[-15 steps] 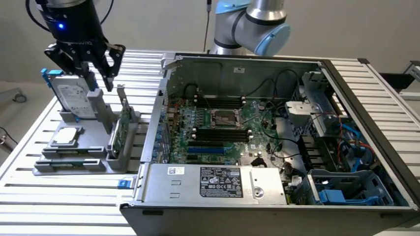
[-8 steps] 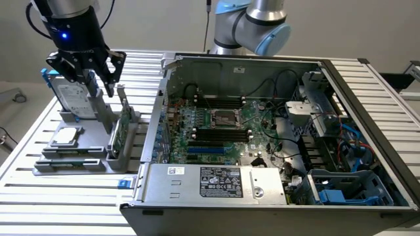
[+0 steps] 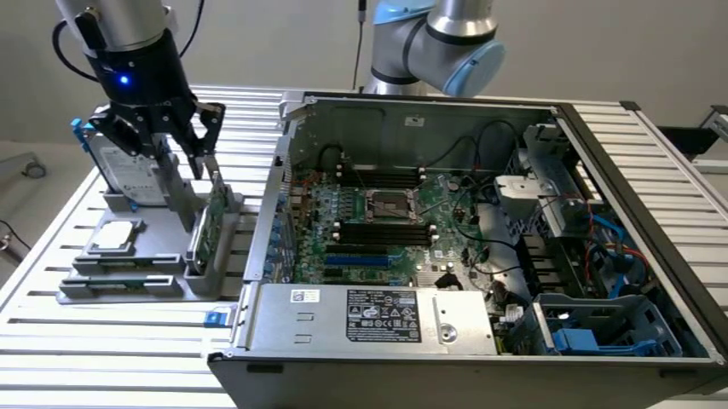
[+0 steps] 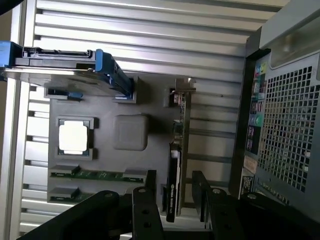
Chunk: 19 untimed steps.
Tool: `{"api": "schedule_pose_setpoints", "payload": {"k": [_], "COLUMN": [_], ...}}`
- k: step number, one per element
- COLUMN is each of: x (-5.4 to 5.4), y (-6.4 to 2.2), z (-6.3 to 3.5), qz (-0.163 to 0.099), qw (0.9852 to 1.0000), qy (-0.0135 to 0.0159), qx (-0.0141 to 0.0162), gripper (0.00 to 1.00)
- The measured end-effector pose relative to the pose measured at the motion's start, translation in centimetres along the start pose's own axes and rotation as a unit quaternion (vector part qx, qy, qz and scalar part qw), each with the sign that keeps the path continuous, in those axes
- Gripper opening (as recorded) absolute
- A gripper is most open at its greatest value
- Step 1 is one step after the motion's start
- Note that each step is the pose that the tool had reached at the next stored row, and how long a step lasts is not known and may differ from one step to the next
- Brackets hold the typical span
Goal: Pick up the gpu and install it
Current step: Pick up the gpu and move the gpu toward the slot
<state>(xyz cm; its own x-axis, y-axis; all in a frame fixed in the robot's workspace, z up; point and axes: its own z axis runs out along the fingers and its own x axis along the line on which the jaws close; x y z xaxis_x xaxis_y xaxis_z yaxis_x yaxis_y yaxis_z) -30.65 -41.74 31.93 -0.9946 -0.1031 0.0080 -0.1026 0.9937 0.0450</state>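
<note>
**Exterior view**

- The gripper (image 3: 182, 160) hangs over the grey holder tray (image 3: 159, 294), which lies on the slatted table (image 3: 102, 341) at the exterior view's left.
- Its fingers stand apart. Whether the tips reach the gpu (image 3: 214, 223) is hard to make out from this angle.
- The gpu stands on edge in a slot at the tray's side nearest the computer case (image 3: 637, 162).
- The tray also holds a hard drive (image 3: 123, 166) in a blue frame, upright and partly hidden behind the gripper, a square processor chip (image 3: 118, 237) lying flat, and two memory modules (image 3: 114, 264).
- The case is open. Inside are the motherboard (image 3: 376, 217) and a power supply (image 3: 381, 313). The picture edge cuts off the case's near corner.

**Wrist view**

- The gripper (image 4: 173, 202) straddles the gpu (image 4: 176, 150), with one of its fingers (image 4: 146, 210) on each face of the card.
- A narrow gap shows on both sides, so nothing is clamped.
- The card's near end shows between the fingers. Its silver bracket (image 4: 184, 87) shows at the far end.
- In the tray (image 4: 155, 115) sit the hard drive (image 4: 65, 62), the chip (image 4: 74, 137) in its own recess, and the memory modules (image 4: 95, 175).
- The perforated wall of the case (image 4: 285, 125) is cut off at the picture edge.
</note>
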Motion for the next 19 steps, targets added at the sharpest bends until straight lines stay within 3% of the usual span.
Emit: {"api": "schedule_pose_setpoints", "payload": {"k": [19], "x": [-0.3], "y": [-1.57], "z": [3.38], "qz": [-0.015], "qw": [0.9999], "qy": [0.0007], "qx": [0.0001], "gripper": [0.42]}}
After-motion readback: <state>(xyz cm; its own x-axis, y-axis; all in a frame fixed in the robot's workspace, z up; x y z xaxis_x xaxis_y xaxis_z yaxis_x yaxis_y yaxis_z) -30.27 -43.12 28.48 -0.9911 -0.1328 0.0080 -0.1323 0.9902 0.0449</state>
